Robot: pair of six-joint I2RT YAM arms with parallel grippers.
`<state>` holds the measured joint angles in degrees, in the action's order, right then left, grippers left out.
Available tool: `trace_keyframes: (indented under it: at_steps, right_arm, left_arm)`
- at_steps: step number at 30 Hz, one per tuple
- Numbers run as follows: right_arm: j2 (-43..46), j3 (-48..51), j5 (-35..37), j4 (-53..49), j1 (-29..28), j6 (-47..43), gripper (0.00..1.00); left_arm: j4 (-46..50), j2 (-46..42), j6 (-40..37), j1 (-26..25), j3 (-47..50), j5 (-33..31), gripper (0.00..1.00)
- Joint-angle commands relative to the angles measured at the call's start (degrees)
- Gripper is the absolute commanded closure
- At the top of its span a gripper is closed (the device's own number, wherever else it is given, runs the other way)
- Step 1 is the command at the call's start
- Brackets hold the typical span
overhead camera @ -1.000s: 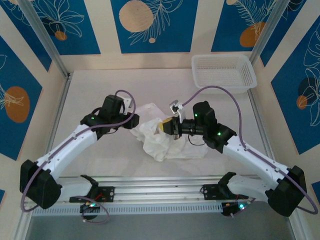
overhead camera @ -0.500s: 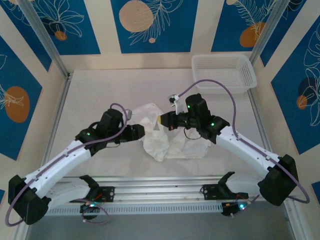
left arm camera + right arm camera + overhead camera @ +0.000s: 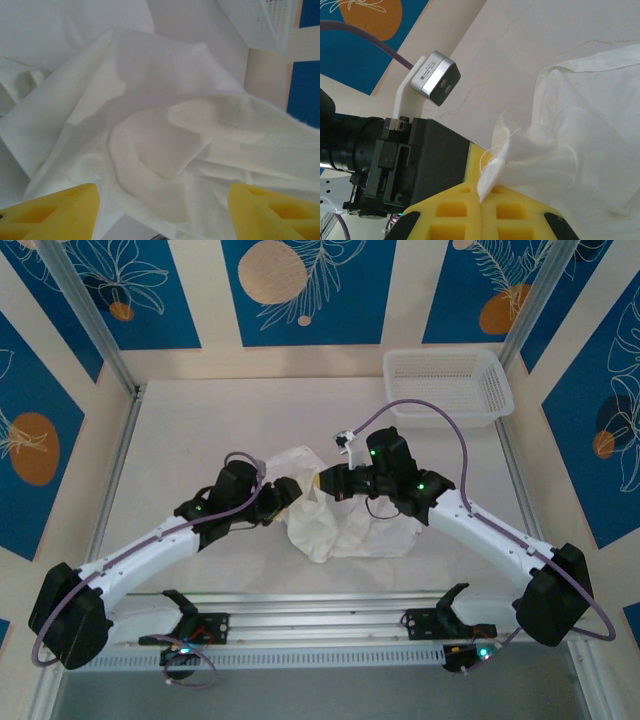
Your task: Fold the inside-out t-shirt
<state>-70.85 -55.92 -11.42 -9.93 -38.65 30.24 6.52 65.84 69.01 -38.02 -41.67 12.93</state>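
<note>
Seen from above, a crumpled white t-shirt point(image 3: 340, 525) is shown heaped at the middle of the table point(image 3: 200, 420), between the left claw point(image 3: 292, 490) and the right claw point(image 3: 322, 480), with a white mesh basket point(image 3: 447, 385) set well apart at the far right corner. From the left wrist, the yellow pads point(image 3: 50, 212) are seen spread wide with nothing pinched, folds of the shirt lying just beyond them. From the right wrist, the right claw's pads point(image 3: 465, 210) are seen pressed together on a bunched edge of the shirt.
</note>
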Motion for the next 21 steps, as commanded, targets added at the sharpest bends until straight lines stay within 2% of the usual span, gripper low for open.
trace_keyframes:
  at_steps: [1, 4, 5, 8, 9, 13, 17, 19, 21]
  right_arm:
    - [-0.25, -1.65, -1.17, -0.05, -0.49, 0.26, 1.0]
    - [-0.34, -1.71, -1.15, 0.22, -0.54, 0.19, 1.0]
    - [-0.34, -1.65, -1.07, 0.27, -0.51, 0.17, 1.0]
    - [-0.21, -1.01, 0.41, 0.84, 0.41, 0.95, 1.0]
    - [-0.4, -0.42, 0.87, 1.45, 1.47, 1.69, 1.0]
    - [-5.34, -1.37, -1.38, 0.72, 8.99, 3.52, 1.0]
    - [-15.94, -7.8, -5.36, -4.48, 15.3, 1.37, 1.0]
    - [-19.08, -10.38, -10.51, -4.4, 16.15, 1.52, 0.91]
    - [-19.79, -11.68, -11.87, -3.38, 15.74, 2.48, 0.77]
  left_arm:
    - [-3.23, 0.32, 3.6, -0.3, -0.28, -0.86, 0.35]
    - [-3.63, 1.82, 3.94, -0.29, -0.7, 1.22, 0.48]
    - [-3.04, 2.26, 3.68, -0.28, -1.06, 1.77, 0.58]
    - [0.04, 1.73, 1.9, -0.19, -2.41, 2.16, 0.96]
    - [0.35, 1.05, 1.05, -0.02, -3.03, 3.1, 1.0]
    - [2.9, -1.95, -2.89, 0.38, -8.73, 8.18, 1.0]
    - [9.49, -2.79, -7.84, 0.42, -16.76, 10.96, 1.0]
    - [10.8, -2.72, -8.72, 0.4, -18.14, 11.03, 1.0]
    - [11.18, -2.2, -9.23, 0.4, -18.08, 10.15, 1.0]
